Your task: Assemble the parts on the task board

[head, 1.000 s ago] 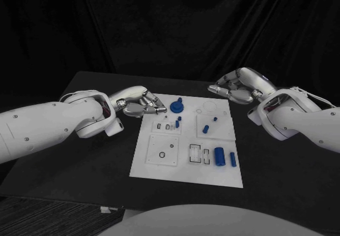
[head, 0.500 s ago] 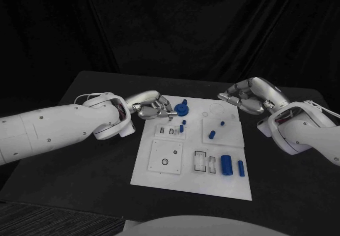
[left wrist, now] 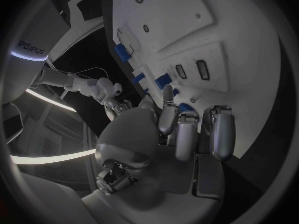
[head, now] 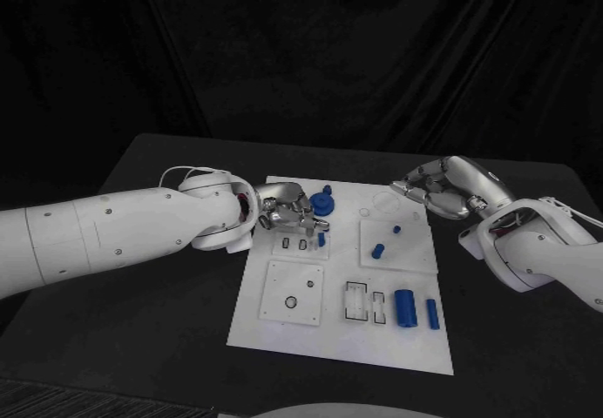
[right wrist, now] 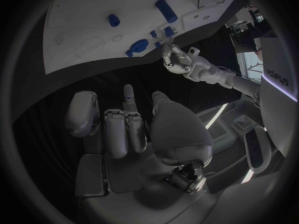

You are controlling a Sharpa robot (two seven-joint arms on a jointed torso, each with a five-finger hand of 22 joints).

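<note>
Reaching further in, the left hand now hovers over the task board, fingers curled, empty, beside a blue gear. Right hand waits clenched, off-board; a grasp seems imminent.

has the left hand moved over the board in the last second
Yes. The left hand has come in from the task board's left edge, now over its far-left plates beside the blue gear.

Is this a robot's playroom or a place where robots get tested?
Probably a test lab. Black curtains hang behind a black table, and a white task board with small blue parts lies between the left hand and right hand.
</note>
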